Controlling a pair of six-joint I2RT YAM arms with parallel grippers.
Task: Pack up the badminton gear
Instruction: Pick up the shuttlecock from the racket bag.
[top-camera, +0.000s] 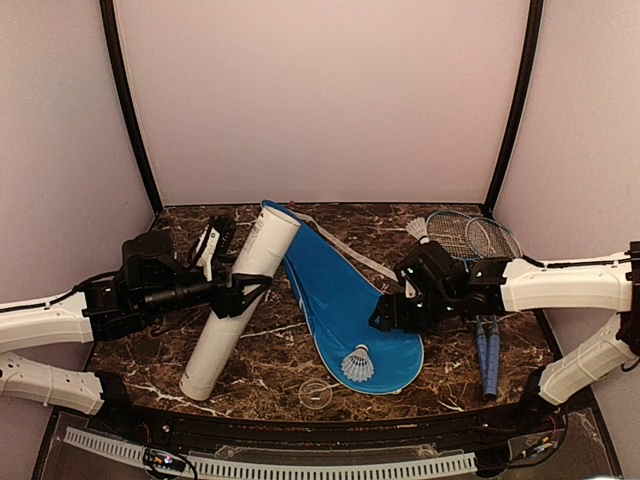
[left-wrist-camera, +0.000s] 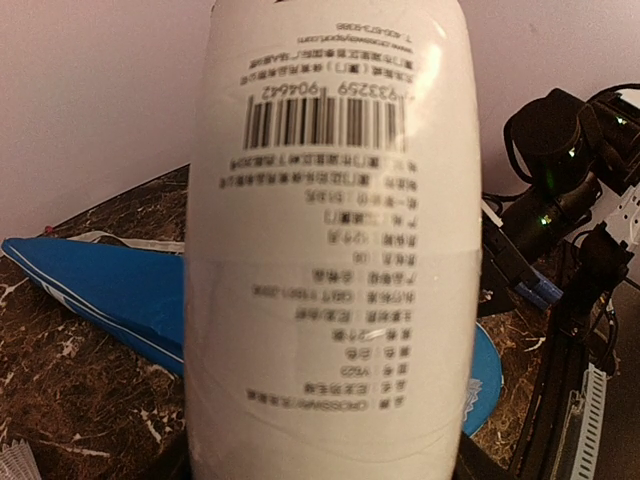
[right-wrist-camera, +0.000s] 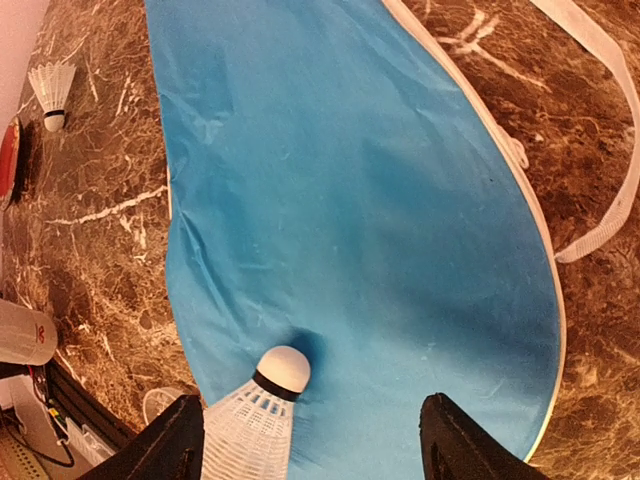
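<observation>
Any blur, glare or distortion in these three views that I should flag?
Top external: soft even light, sharp, with a slight pinkish cast. Left wrist: the tube fills the frame at close range, its small print is soft, and the background is dim. Right wrist: the cover and shuttlecock are sharp, with wide-angle bending toward the edges and no glare.

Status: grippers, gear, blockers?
Left gripper shut on white tube. Right gripper open over shuttlecock lying on blue cover. No blocker seen.
</observation>
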